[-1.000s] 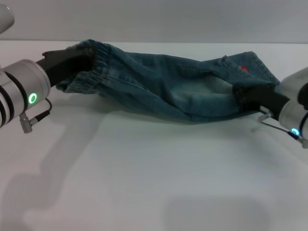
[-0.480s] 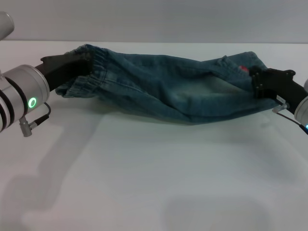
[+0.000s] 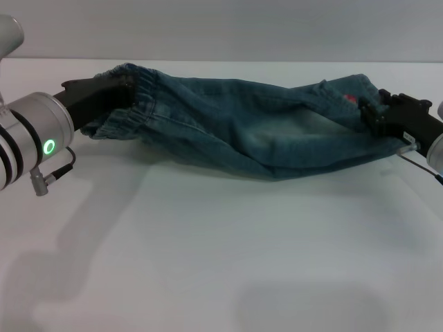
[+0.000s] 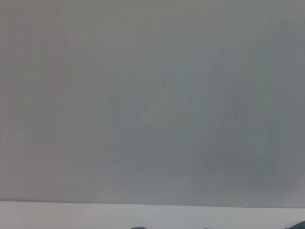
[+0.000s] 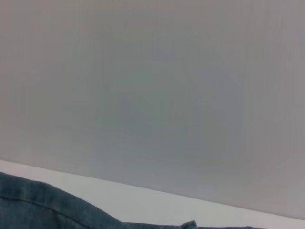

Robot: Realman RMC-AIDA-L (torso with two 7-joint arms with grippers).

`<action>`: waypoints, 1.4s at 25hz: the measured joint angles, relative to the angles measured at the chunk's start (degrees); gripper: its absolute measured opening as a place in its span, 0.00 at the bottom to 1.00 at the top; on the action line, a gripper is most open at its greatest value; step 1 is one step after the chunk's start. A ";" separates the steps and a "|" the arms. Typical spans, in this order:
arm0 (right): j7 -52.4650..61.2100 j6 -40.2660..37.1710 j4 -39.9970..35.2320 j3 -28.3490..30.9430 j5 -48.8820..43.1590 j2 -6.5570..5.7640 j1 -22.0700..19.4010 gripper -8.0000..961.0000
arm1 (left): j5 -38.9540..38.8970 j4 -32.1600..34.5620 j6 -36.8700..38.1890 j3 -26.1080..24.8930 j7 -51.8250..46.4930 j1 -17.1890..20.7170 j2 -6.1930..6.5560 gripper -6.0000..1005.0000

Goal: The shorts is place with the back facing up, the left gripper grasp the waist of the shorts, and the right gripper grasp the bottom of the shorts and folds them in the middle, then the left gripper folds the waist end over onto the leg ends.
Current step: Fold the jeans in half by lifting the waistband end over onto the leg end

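the left gripper is clenching the elastic waist of the shorts at the far left of the table, and the right gripper is opening at the leg ends at the far right. the denim shorts are hanging from the left gripper, sagging in the middle toward the white table. a strip of denim is showing at the edge of the right wrist view.

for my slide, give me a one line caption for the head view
Left gripper holding the waistband and right gripper opening at the leg end of denim shorts stretched across a white table.
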 joint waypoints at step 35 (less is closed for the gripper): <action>19.95 -8.88 -3.01 -0.79 -8.07 -1.14 10.45 0.36 | 0.00 -1.74 -0.30 0.70 0.00 0.07 0.00 0.04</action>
